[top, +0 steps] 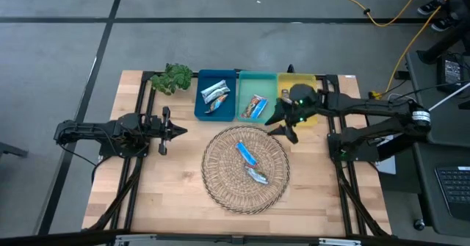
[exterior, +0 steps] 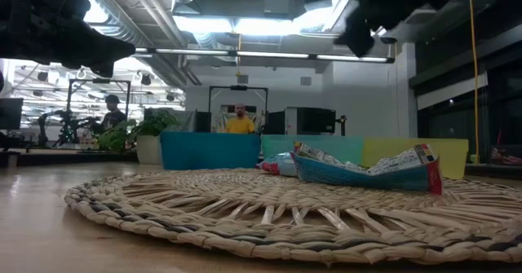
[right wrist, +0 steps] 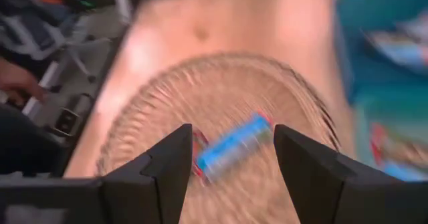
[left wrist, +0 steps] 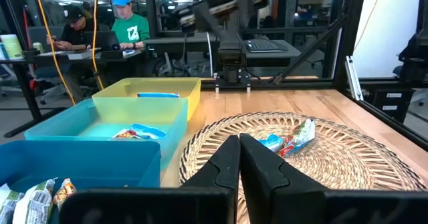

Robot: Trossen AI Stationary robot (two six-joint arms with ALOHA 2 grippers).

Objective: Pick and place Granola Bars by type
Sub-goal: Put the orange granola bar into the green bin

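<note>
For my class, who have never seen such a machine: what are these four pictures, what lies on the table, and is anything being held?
Two robot arms work at a wooden table. One picture looks down from above, one looks level across the tabletop, and two come from cameras on the arms' wrists. The left tool waits shut beside the woven mat. The right tool hangs open above the mat's edge, holding nothing. Two wrapped bars lie on the mat; others lie in the blue bin, teal bin and yellow bin.

Green plant (top: 172, 78) beside blue bin (top: 203, 77).
</note>
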